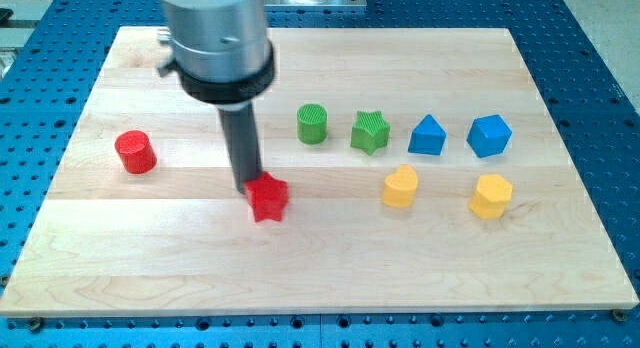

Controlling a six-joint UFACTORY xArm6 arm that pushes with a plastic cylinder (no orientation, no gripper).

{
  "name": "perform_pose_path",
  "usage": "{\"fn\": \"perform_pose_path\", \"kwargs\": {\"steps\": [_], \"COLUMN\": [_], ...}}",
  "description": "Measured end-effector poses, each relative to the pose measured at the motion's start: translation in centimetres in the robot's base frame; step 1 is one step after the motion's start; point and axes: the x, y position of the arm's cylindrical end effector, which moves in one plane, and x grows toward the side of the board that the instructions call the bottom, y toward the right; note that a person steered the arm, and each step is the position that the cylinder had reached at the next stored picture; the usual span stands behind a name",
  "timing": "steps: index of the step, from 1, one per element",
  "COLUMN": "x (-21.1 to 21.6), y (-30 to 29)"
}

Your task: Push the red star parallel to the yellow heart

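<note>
One camera view. Red star (268, 199): small, bright red, lying flat, left of centre on surface (150, 268). My tip (247, 186) touching star's far-left edge; tool is plain rod, no jaws, holding nothing. Yellow heart (400, 187) well apart to right, roughly level with star. Yellow hexagon (491, 196) further right. Far row: green cylinder (312, 124), green star (370, 132), two blue blocks (427, 136) (489, 135). Red cylinder (134, 152) far left. Surface pale wood; blue perforated bench (600, 78) around.
</note>
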Motion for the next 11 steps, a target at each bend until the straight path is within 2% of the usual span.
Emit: {"fn": "perform_pose_path", "kwargs": {"steps": [1, 3, 4, 5, 6, 7, 8, 10, 11], "x": [6.4, 5.7, 8.5, 8.0, 5.2, 4.8, 6.0, 4.1, 9.2], "y": [-2.6, 4.5, 4.4, -1.5, 0.5, 2.5, 0.1, 7.0, 0.1]}}
